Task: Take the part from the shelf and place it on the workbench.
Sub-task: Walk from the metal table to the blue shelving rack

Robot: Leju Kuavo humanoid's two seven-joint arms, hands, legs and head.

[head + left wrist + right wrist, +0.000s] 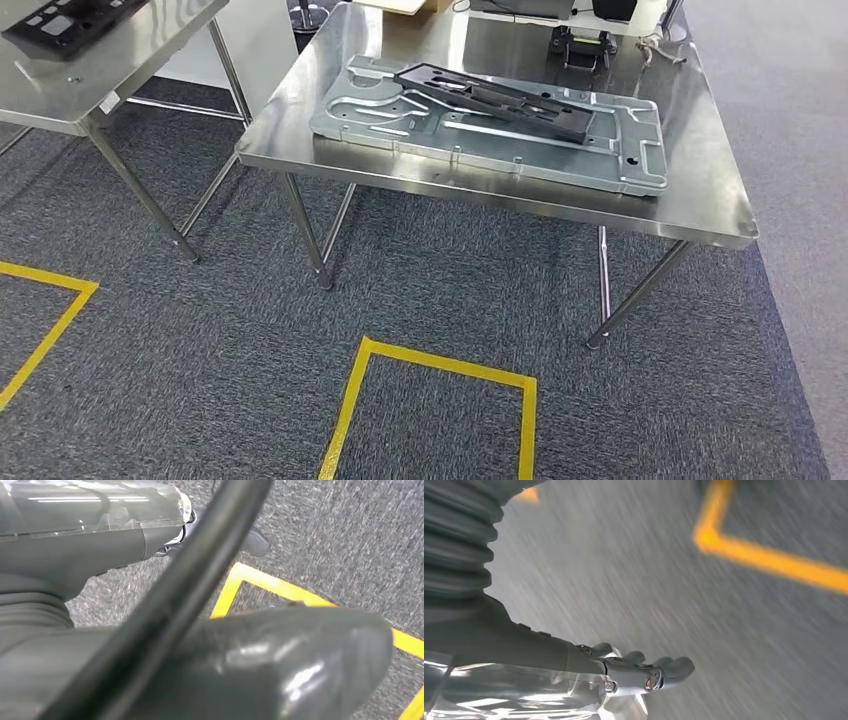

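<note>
A black part [62, 22] is seen on the steel table [60, 95] at the left, and a long black part [497, 98] lies on a galvanised panel [640, 150] on the workbench [700, 190]. The left hand [280, 665] is open and empty above the carpet. The right hand [644, 672] hangs over the carpet [634, 580] with fingers extended, nothing held, well apart from both tables.

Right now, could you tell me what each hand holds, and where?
The left hand holds nothing; the right hand also holds nothing.

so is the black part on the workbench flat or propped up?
Flat. The black part lies lengthwise on top of the large metal plate, which itself lies flat on the steel workbench. Neither robot hand is near it.
</note>
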